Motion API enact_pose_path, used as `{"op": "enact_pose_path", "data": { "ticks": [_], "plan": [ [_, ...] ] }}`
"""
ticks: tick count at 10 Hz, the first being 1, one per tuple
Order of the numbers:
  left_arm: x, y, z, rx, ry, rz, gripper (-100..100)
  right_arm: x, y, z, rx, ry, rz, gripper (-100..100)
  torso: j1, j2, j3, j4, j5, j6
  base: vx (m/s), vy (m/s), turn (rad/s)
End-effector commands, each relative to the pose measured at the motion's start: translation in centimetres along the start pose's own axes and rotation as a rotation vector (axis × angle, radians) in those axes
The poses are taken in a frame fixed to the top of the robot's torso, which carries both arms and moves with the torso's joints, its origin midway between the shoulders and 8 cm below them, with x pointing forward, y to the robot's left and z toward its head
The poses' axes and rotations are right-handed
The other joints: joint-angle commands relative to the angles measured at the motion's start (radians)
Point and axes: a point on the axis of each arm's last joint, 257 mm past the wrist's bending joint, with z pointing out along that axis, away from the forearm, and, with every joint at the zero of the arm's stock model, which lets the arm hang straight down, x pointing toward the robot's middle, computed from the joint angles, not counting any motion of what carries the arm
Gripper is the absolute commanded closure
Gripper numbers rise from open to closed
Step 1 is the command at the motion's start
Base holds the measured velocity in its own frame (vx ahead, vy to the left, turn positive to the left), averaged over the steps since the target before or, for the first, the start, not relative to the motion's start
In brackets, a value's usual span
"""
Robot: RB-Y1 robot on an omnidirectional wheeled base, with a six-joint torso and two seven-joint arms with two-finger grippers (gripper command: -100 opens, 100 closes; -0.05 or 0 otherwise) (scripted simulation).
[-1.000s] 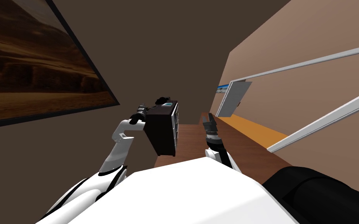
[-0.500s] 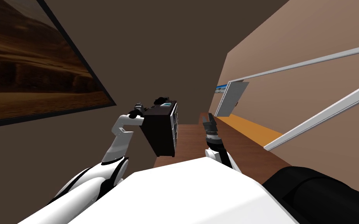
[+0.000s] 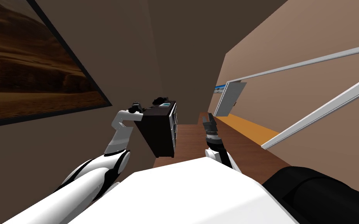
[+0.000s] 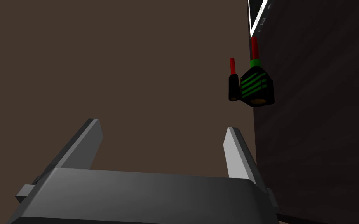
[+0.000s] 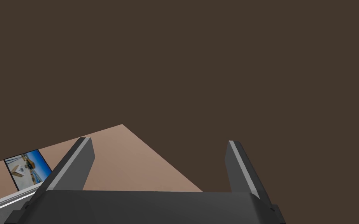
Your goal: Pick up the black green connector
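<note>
The black connector with green stripes (image 4: 257,86) sits on top of the dark chest of drawers (image 3: 160,130), just beside a smaller black plug with a red pin (image 4: 233,83). A white-edged screen (image 4: 258,17) lies farther along the same top. The left gripper (image 4: 162,128), spread wide and empty, hovers by the chest's edge. The connector lies ahead of it but off the gap's line, beyond the finger closest to the chest. Its long axis, red stem leading away, runs roughly along the gripper's reach. The left arm is plainly nearer; the right gripper (image 5: 158,142), also wide and empty, hangs well apart.
</note>
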Motion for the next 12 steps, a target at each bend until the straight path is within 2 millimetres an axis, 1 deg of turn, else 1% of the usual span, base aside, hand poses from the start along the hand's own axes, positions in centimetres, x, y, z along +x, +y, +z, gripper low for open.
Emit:
{"op": "enact_pose_path", "data": {
  "ticks": [1, 2, 3, 5, 6, 8, 9, 10, 11, 12],
  "plan": [
    [-0.8, -0.3, 0.4, -0.029, -0.031, -0.027, -100, 0.0, 0.0, 0.0, 0.0, 0.0, 0.0, 0, 0.0, 0.0, 0.0, 0.0, 0.0, 0.0, 0.02, -0.019, -0.046],
    [-1.0, 0.2, 0.4, -0.046, -0.04, -0.027, -100, 0.0, 0.0, 0.0, 0.0, 0.0, 0.0, 0, 0.0, 0.0, 0.0, 0.0, 0.0, 0.0, 0.01, -0.01, -0.004],
    [-2.4, -0.4, 1.4, -0.069, -0.079, -0.07, -100, 0.0, 0.0, 0.0, 0.0, 0.0, 0.0, 0, 0.0, 0.001, 0.0, 0.0, 0.0, 0.0, 0.017, -0.02, -0.088],
    [-2.7, 0.1, 1.4, -0.103, -0.099, -0.076, -100, 0.0, 0.0, 0.0, 0.0, 0.0, 0.0, 0, 0.0, 0.0, 0.0, 0.0, 0.0, 0.0, 0.016, -0.013, -0.016],
    [-4.0, -0.5, 2.0, -0.126, -0.137, -0.122, -100, 0.0, 0.0, 0.0, 0.0, 0.0, 0.0, 0, 0.0, 0.001, 0.0, 0.0, 0.0, -0.001, 0.021, -0.019, -0.071],
    [-4.3, 0.1, 2.1, -0.161, -0.155, -0.128, -100, 0.0, 0.0, 0.0, 0.0, 0.0, 0.0, 0, 0.0, 0.0, 0.0, 0.0, 0.0, 0.0, 0.02, -0.012, -0.029],
    [-5.5, -0.3, 2.5, -0.189, -0.193, -0.176, -100, 0.0, 0.0, 0.0, 0.0, 0.0, 0.0, 0, 0.0, 0.0, 0.0, 0.0, 0.0, -0.001, 0.024, -0.018, -0.089],
    [-5.6, 0.1, 2.6, -0.215, -0.206, -0.182, -100, 0.0, 0.0, 0.0, 0.0, 0.0, 0.0, 0, 0.0, 0.0, 0.0, 0.0, 0.0, 0.0, 0.025, -0.014, -0.05],
    [-6.7, -0.4, 2.8, -0.233, -0.237, -0.231, -100, 0.0, 0.0, 0.0, 0.0, 0.0, 0.0, 0, 0.0, 0.0, 0.0, 0.0, 0.0, -0.001, 0.035, -0.015, -0.083],
    [-6.7, 0.0, 2.9, -0.262, -0.249, -0.237, -100, 0.0, 0.0, 0.0, 0.0, 0.0, 0.0, 0, 0.0, -0.001, 0.0, 0.0, 0.0, 0.0, 0.033, -0.013, -0.047]
  ]
}}
